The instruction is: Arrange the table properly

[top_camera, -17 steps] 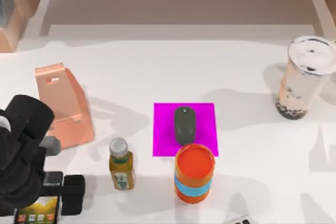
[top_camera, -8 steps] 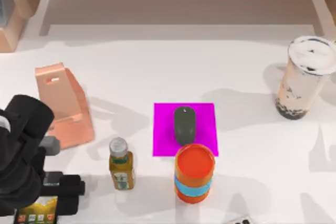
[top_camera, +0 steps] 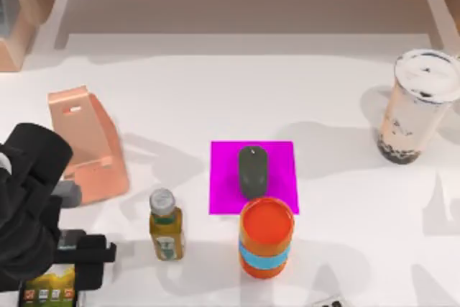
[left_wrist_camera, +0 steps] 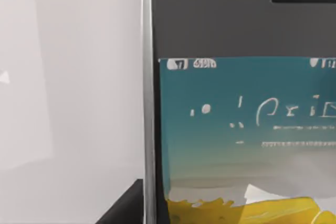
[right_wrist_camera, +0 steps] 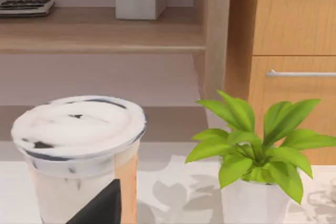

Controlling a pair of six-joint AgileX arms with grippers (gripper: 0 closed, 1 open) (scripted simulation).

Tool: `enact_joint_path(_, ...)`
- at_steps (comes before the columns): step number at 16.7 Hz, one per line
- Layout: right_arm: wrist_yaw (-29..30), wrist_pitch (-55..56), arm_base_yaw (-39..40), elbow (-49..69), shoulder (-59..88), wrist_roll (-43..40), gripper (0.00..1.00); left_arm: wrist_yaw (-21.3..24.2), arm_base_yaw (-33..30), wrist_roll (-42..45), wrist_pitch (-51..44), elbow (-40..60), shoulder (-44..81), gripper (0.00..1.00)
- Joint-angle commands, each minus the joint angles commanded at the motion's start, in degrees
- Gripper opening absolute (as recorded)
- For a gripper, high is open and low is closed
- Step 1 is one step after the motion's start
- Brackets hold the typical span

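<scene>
The white table (top_camera: 215,91) carries everything here. At its front left corner lies a phone (top_camera: 49,289) with a lit screen. My left gripper (top_camera: 54,277) is down over it, and one black finger (top_camera: 93,264) presses against its right edge. Close up in the left wrist view, the phone (left_wrist_camera: 241,108) has that finger (left_wrist_camera: 123,208) right against its metal side. My right arm is parked off the right side; one dark fingertip (right_wrist_camera: 102,208) of its gripper pokes up in front of the bubble tea cup (right_wrist_camera: 79,145).
A pink phone stand (top_camera: 86,145) rises just behind my left arm. A small yellow bottle (top_camera: 165,226), an orange cup (top_camera: 266,239), and a dark mouse (top_camera: 252,170) on a magenta mat (top_camera: 280,159) crowd the middle. The bubble tea cup (top_camera: 420,106) is far right, beside a potted plant (right_wrist_camera: 257,150).
The left gripper's visible finger has slid left against the phone's edge, and the arm has shifted slightly toward the back. Everything else stayed put.
</scene>
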Motion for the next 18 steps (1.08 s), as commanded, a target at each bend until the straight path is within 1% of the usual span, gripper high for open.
enact_joint_path(4, 0.0, 0.0, 0.0, 0.0, 0.0, 0.0, 1.0, 0.0, -0.03, -0.07, -6.27, 2.47, -2.74, 0.0)
enact_joint_path(9, 0.0, 0.0, 0.0, 0.0, 0.0, 0.0, 1.0, -0.09, -0.09, 0.03, -6.64, 2.79, -3.1, 0.0)
enact_joint_path(11, 0.0, 0.0, 0.0, 0.0, 0.0, 0.0, 1.0, -1.2, -1.77, -0.01, -6.8, 2.89, -4.81, 0.0)
enact_joint_path(14, 0.0, 0.0, 0.0, 0.0, 0.0, 0.0, 1.0, -5.71, -7.37, -0.22, -6.5, 2.66, -9.89, 0.0)
enact_joint_path(16, 0.0, 0.0, 0.0, 0.0, 0.0, 0.0, 1.0, -10.55, -11.8, -0.77, -5.61, 2.45, -13.58, 0.0)
enact_joint_path(18, 0.0, 0.0, 0.0, 0.0, 0.0, 0.0, 1.0, -16.75, -15.65, -1.93, -3.06, 2.42, -16.56, 0.0)
